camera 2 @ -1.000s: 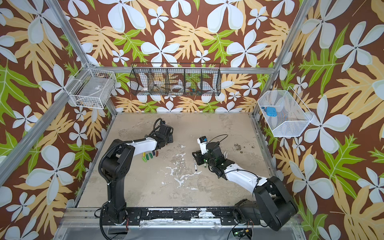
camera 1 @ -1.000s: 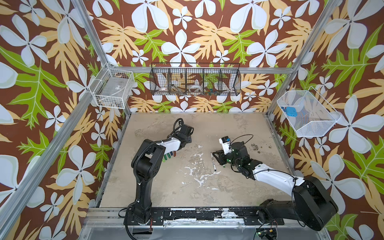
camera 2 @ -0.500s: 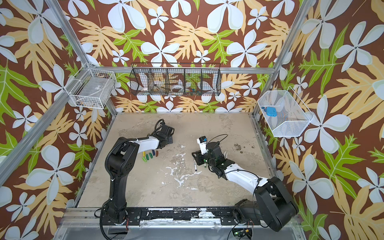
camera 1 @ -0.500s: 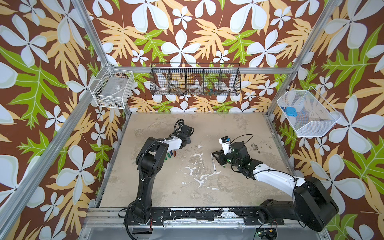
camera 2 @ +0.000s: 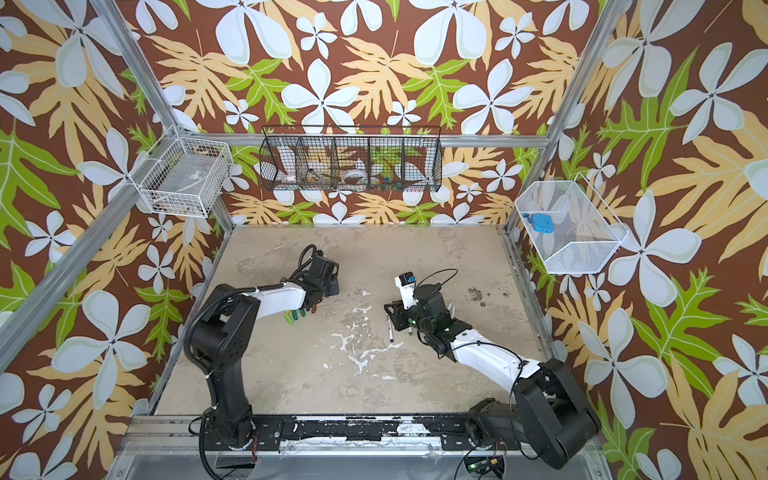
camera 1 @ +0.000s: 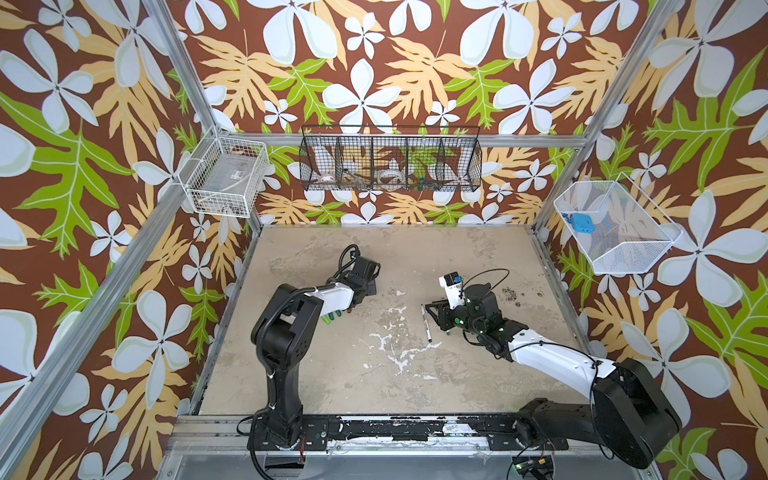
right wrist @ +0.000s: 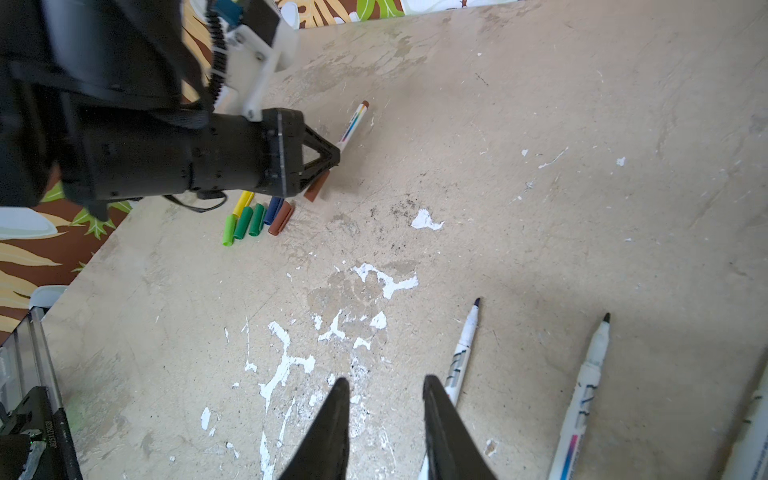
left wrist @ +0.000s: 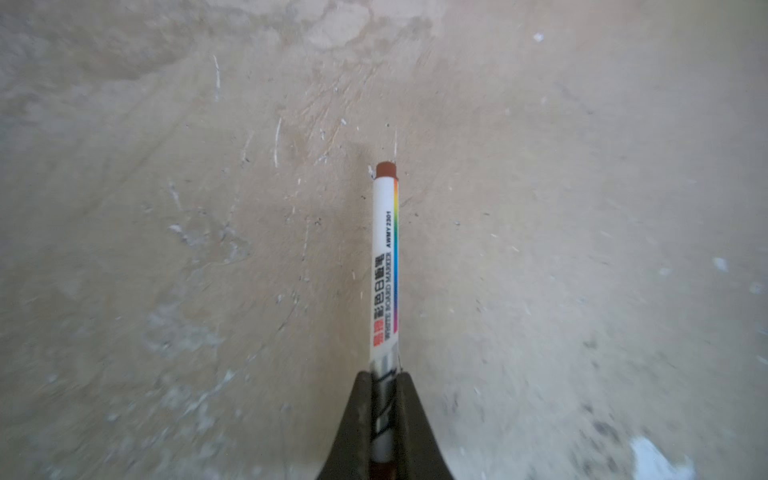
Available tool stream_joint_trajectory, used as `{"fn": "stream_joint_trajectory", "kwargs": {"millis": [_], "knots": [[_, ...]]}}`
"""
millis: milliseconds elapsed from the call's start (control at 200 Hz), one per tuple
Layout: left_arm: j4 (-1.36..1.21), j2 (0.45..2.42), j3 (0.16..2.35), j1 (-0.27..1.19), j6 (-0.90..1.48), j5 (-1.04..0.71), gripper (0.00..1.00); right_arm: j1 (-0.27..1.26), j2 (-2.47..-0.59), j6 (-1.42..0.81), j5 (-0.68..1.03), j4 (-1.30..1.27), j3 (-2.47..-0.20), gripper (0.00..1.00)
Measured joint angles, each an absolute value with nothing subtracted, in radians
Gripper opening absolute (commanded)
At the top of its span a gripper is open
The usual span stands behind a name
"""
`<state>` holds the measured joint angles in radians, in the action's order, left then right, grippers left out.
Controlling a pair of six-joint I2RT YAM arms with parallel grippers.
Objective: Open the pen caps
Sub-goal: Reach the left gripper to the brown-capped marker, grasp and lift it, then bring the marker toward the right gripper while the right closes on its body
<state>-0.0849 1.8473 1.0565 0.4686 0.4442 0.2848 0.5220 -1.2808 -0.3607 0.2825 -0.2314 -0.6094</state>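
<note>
Pen caps (right wrist: 243,223): stubby green, yellow, blue, brown.

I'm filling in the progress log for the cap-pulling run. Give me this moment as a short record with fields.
left gripper: shut on the brown-capped marker, gripping near its cap end
brown cap: apparently on the marker, poking out past the fingers
right gripper: open, holding nothing
loose caps: cluster on the table by the left gripper; yellow, greens, blue, brown
uncapped markers: at least two lying by the right gripper
</note>
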Motion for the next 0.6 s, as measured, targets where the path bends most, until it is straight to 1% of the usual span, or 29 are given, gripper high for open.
{"fn": "stream_joint_trajectory", "kwargs": {"millis": [255,375,495,601], "knots": [[-0.406,1.419,0.625,0.512,0.374,0.205,0.05,0.522,-1.208,-0.362,0.354,-0.231,-0.607,0.35],[-0.582,1.217,0.435,0.548,0.308,0.158,0.09,0.522,-1.167,-0.372,0.407,-0.212,-0.624,0.37],[-0.714,1.045,0.311,0.615,0.204,0.114,0.10,0.522,-1.129,-0.397,0.471,-0.166,-0.659,0.38],[-0.821,0.962,0.222,0.673,0.105,0.065,0.10,0.522,-1.105,-0.415,0.527,-0.116,-0.702,0.39]]}}
